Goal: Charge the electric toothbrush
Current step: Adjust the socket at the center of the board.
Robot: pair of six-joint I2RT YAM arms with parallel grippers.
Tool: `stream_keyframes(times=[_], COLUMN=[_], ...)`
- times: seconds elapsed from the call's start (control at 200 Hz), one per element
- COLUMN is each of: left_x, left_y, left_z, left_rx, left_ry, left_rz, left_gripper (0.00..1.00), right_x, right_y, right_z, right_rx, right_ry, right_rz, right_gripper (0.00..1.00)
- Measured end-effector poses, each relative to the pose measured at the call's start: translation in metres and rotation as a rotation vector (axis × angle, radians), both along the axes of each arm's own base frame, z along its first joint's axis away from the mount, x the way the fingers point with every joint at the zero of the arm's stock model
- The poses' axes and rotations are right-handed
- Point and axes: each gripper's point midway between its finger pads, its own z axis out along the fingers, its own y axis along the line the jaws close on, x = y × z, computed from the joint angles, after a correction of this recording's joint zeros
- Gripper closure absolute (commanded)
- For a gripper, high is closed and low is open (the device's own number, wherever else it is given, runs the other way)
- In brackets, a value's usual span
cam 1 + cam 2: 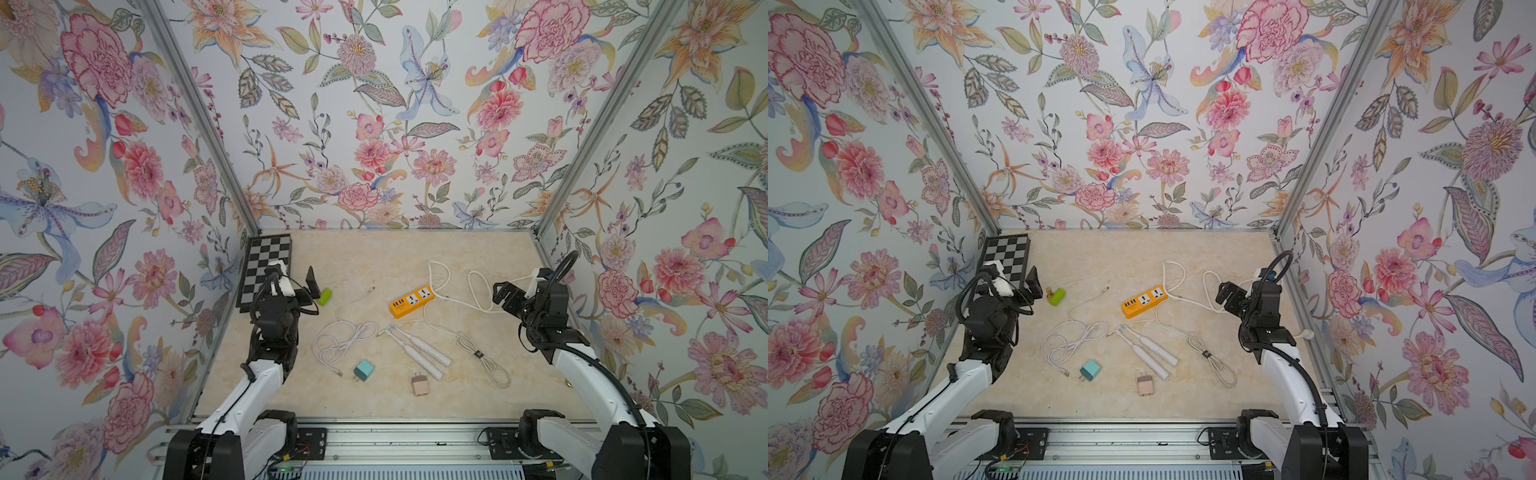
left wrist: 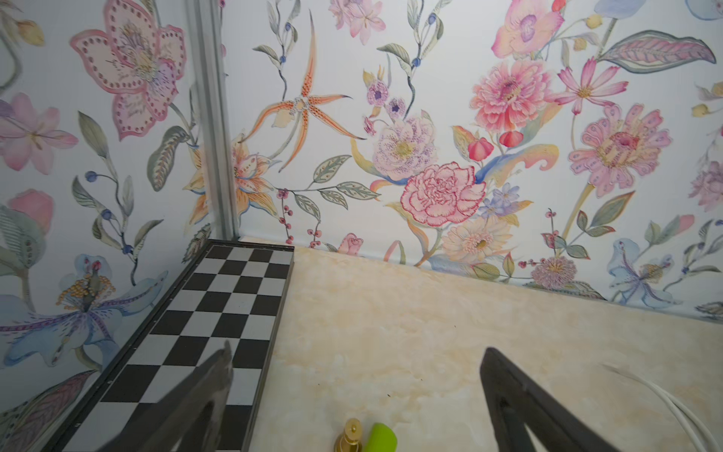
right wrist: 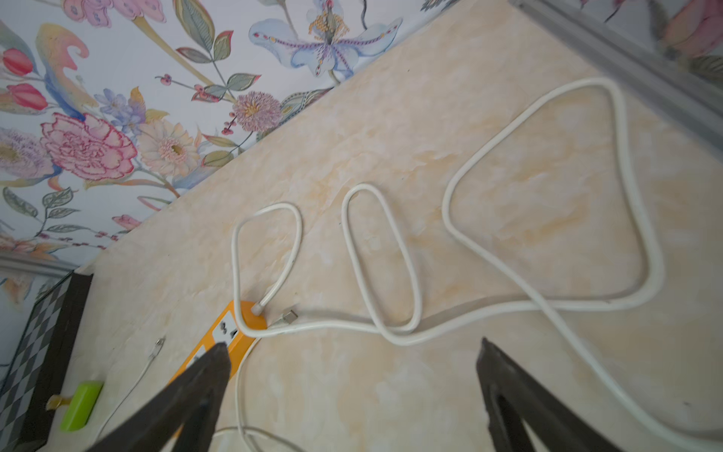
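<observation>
Two white electric toothbrushes (image 1: 415, 357) (image 1: 1142, 357) lie side by side on the marble tabletop, near its middle. An orange power strip (image 1: 412, 302) (image 3: 244, 313) lies behind them, its thick white cord (image 3: 489, 309) looping to the right. A teal charger plug (image 1: 363, 370) and a pink one (image 1: 419, 384) lie in front. A loose white cable (image 1: 345, 340) is coiled to the toothbrushes' left and a tied one (image 1: 482, 355) to their right. My left gripper (image 1: 301, 291) (image 2: 357, 348) hovers open at far left. My right gripper (image 1: 505, 293) (image 3: 353, 343) hovers open at far right. Both are empty.
A black-and-white chessboard (image 1: 266, 266) (image 2: 219, 313) lies in the back left corner. A small green object (image 1: 325, 296) (image 2: 381, 436) and a gold piece (image 2: 349, 434) sit just beyond my left gripper. Floral walls close in three sides.
</observation>
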Motion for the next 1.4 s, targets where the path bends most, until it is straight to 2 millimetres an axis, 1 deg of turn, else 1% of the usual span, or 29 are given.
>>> stream_keyframes(times=[0.025,0.105,0.205,0.24,0.3,0.375,0.475,0.585,0.67,0.725,0.876,0.966,1.071,1.211,1.401], left_x=[0.000,-0.003,-0.005,-0.006,-0.006,-0.005,-0.001,0.005,0.012,0.016,0.030,0.038,0.045,0.050,0.056], left_y=[-0.009,-0.040,-0.070,-0.078,-0.094,-0.113,-0.141,-0.170,-0.190,-0.202,-0.236,-0.252,-0.268,-0.283,-0.304], left_z=[-0.003,-0.012,-0.028,-0.035,-0.047,-0.059,-0.069,-0.076,-0.086,-0.094,-0.127,-0.144,-0.160,-0.174,-0.182], left_rx=[0.003,0.020,0.045,0.055,0.074,0.107,0.157,0.206,0.253,0.281,0.374,0.419,0.460,0.493,0.528], left_ry=[0.016,0.060,0.118,0.141,0.182,0.228,0.269,0.292,0.311,0.326,0.393,0.428,0.457,0.485,0.501], left_rz=[-0.026,-0.118,-0.209,-0.234,-0.282,-0.333,-0.408,-0.483,-0.539,-0.573,-0.675,-0.734,-0.798,-0.866,-0.937], left_gripper=[0.01,0.01,0.01,0.01,0.01,0.01,0.01,0.01,0.01,0.02,0.05,0.09,0.12,0.17,0.20], right_x=[0.000,-0.007,-0.013,-0.014,-0.013,-0.009,0.000,0.014,0.025,0.032,0.047,0.057,0.061,0.062,0.063], right_y=[0.012,0.058,0.108,0.121,0.134,0.136,0.136,0.136,0.134,0.133,0.125,0.121,0.117,0.117,0.116], right_z=[-0.003,-0.016,-0.036,-0.044,-0.058,-0.077,-0.097,-0.109,-0.115,-0.115,-0.114,-0.115,-0.114,-0.113,-0.113], right_rx=[0.009,0.049,0.081,0.096,0.122,0.142,0.150,0.163,0.170,0.174,0.176,0.181,0.182,0.184,0.183], right_ry=[0.018,0.097,0.194,0.227,0.278,0.330,0.377,0.391,0.388,0.377,0.359,0.346,0.340,0.337,0.337], right_rz=[0.032,0.161,0.297,0.334,0.361,0.354,0.340,0.326,0.315,0.308,0.281,0.266,0.257,0.251,0.244], right_gripper=[0.00,0.00,0.00,0.00,0.00,0.00,0.00,0.00,0.00,0.00,0.00,0.00,0.00,0.00,0.00])
